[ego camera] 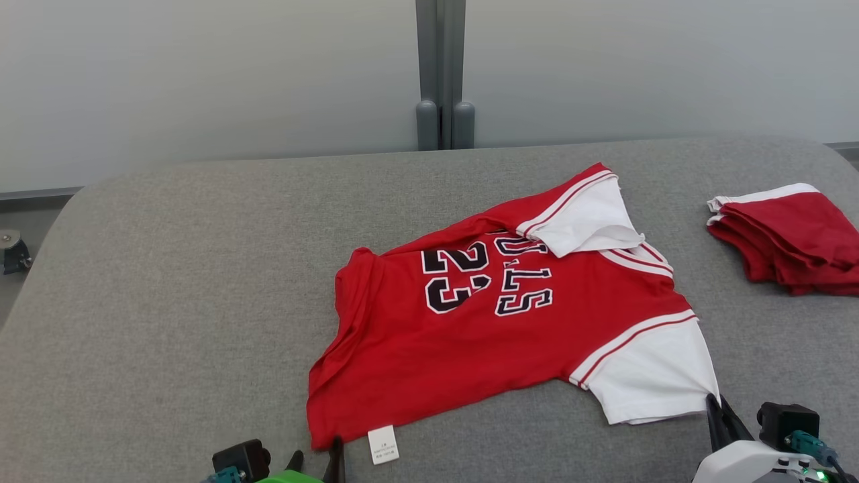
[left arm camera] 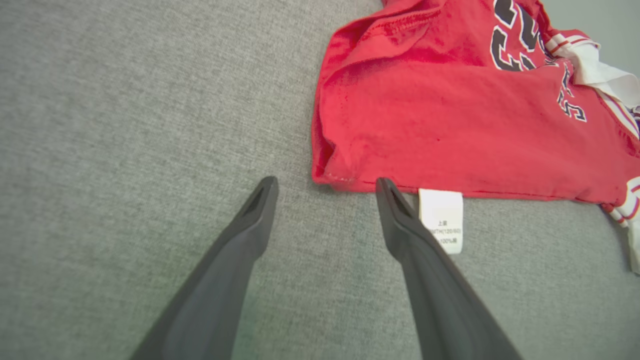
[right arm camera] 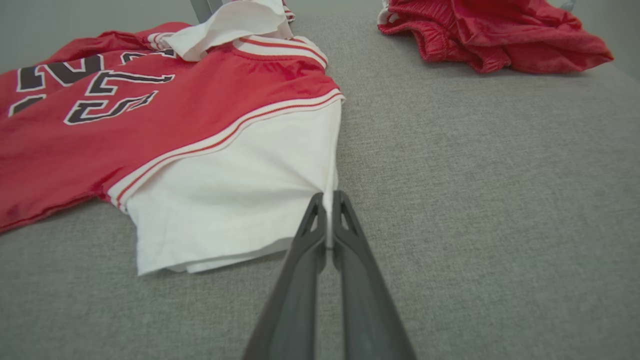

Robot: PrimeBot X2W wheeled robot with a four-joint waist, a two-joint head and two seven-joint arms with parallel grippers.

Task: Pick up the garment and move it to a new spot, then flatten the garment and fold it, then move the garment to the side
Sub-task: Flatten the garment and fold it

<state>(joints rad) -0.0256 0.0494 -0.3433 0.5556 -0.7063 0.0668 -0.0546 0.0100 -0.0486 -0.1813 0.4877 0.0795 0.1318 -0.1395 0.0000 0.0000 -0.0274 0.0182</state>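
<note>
The garment (ego camera: 510,322) is a red jersey with white sleeves and dark "23" lettering, spread on the grey surface, its far sleeve folded over. My right gripper (right arm camera: 328,196) is shut on the corner of the near white sleeve (right arm camera: 235,200), which also shows in the head view at the sleeve's lower right (ego camera: 713,402). My left gripper (left arm camera: 325,181) stands open at the jersey's hem corner (left arm camera: 340,170), one finger beside the white care label (left arm camera: 442,220). In the head view the left gripper (ego camera: 322,456) sits at the bottom edge below the hem.
A pile of folded red garments (ego camera: 788,238) lies at the right edge of the grey padded table (ego camera: 168,302). A grey post (ego camera: 443,74) stands behind the table's far edge. Bare grey surface stretches to the left.
</note>
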